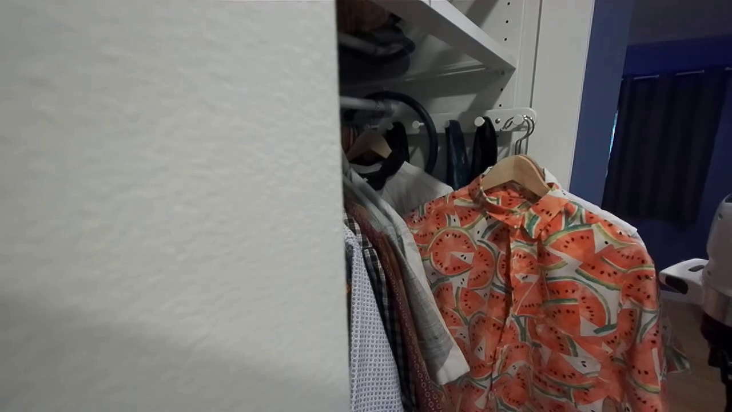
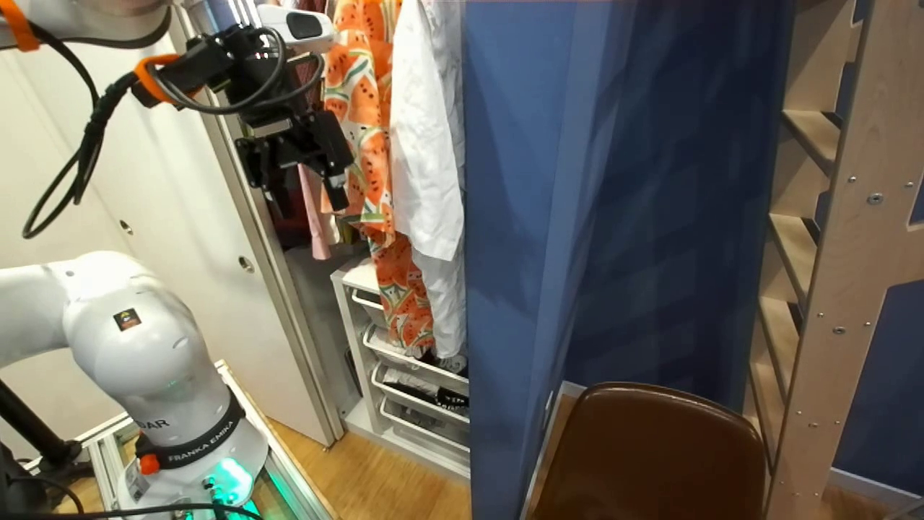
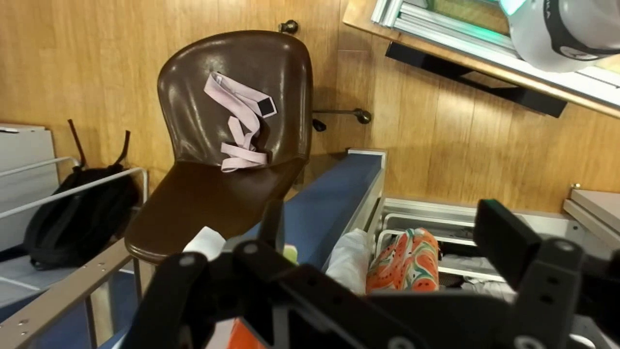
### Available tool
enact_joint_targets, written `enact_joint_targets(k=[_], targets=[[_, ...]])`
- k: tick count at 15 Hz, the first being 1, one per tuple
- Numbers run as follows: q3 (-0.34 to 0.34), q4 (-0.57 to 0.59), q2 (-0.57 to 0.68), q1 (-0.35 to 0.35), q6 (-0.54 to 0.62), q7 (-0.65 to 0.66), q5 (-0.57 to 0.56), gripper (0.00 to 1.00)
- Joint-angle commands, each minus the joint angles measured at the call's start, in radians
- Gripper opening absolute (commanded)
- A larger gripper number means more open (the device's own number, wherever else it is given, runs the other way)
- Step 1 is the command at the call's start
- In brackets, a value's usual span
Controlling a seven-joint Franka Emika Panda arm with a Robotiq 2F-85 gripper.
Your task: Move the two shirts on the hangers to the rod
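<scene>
The orange watermelon-print shirt (image 1: 543,286) hangs on a wooden hanger (image 1: 509,171). A white shirt (image 1: 606,217) hangs behind it. The metal hanger hooks are at the right end of a white peg rail (image 1: 434,122). A grey rod (image 1: 366,103) runs above other hanging clothes, partly hidden by the wall. The watermelon shirt (image 2: 364,108) and white shirt (image 2: 426,144) also show in an exterior view. My gripper (image 2: 307,202) is open and empty in front of the watermelon shirt. In the wrist view, my gripper (image 3: 382,218) has its fingers wide apart, with the shirts' lower parts (image 3: 409,261) visible beyond.
Other clothes (image 1: 389,274) hang left of the watermelon shirt. A white shelf (image 1: 452,28) is above. A white drawer unit (image 2: 345,303) stands below the shirts. A blue wall (image 2: 512,217) borders the closet. A brown chair (image 3: 193,198) holds a pink tie (image 3: 237,97).
</scene>
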Motion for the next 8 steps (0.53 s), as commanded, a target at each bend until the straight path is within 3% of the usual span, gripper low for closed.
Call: enact_joint_targets(k=[1,4,7,8], targets=[[-0.01,0.006,-0.031,0.024,-0.038,-0.046,-0.094,1.0],[-0.027,0.014,-0.067,0.028,-0.075,-0.085,-0.161,1.0],[-0.096,0.049,-0.116,0.053,-0.025,-0.06,-0.102,1.0],[-0.056,0.03,-0.069,0.042,-0.052,-0.044,-0.133,1.0]])
